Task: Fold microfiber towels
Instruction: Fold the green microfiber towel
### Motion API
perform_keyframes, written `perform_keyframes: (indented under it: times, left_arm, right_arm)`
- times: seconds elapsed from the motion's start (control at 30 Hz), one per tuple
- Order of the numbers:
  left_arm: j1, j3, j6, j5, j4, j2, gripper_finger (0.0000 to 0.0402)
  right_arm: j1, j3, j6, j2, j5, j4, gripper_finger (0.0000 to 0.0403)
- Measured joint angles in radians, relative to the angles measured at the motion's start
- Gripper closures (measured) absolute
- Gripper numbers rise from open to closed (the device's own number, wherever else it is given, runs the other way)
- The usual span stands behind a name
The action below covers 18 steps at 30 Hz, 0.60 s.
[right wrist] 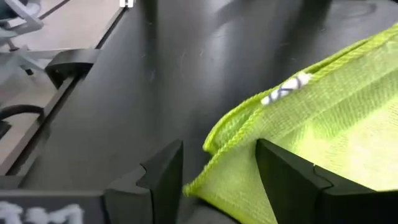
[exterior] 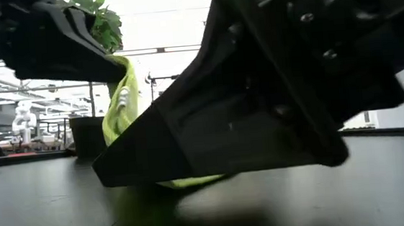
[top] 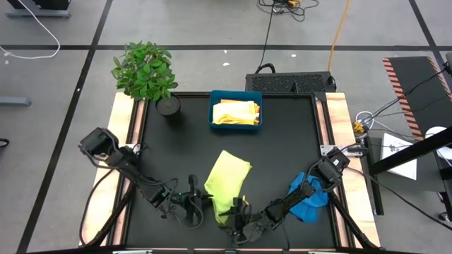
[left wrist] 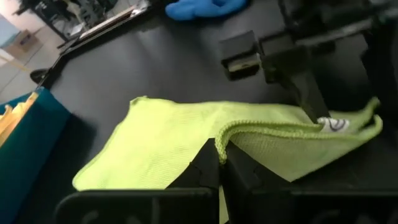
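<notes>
High view: lime green towel spread on the black table, its near edge lifted between two grippers at the table's front edge. Left gripper on the towel's left side, fingers clamped shut on the hem; left wrist view: stitched edge of the lime green towel pinched between the dark fingers, a corner folded over with a white care label showing. Right gripper at the towel's near corner, fingers spread wide; right wrist view: the two fingers set apart either side of the towel's corner, hem rising between them, no squeeze visible. Low view: lime green towel hanging raised off the table, mostly hidden behind a dark arm close to the lens.

Elsewhere on the table: blue towel crumpled near the right edge, partly under the right arm; teal-blue tray toward the far side, holding a pale yellow towel; potted plant at the far left corner. Beyond the table, grey floor with cables.
</notes>
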Motion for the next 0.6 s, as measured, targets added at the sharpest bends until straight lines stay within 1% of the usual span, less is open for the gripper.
perform_keyframes:
  times: [0.13,0.3,0.4,0.5,0.6]
  left_arm:
    - [0.013,0.000,-0.025,-0.001,0.004,-0.032,0.0397]
    - [0.019,0.000,-0.032,-0.001,0.002,-0.044,0.0398]
    - [0.020,0.000,-0.032,0.000,0.000,-0.045,0.0398]
    - [0.022,0.000,-0.035,-0.001,0.000,-0.045,0.0398]
    - [0.021,0.000,-0.035,-0.001,0.000,-0.045,0.0399]
  right_arm:
    - [0.000,0.000,0.000,0.000,0.028,0.000,0.0209]
    - [0.000,0.000,0.001,0.000,0.102,0.001,0.0209]
    - [0.000,0.000,0.010,0.000,0.144,0.030,0.0209]
    - [-0.001,0.000,0.019,0.000,0.149,0.076,0.0209]
    - [-0.001,0.000,0.018,0.000,0.150,0.083,0.0209]
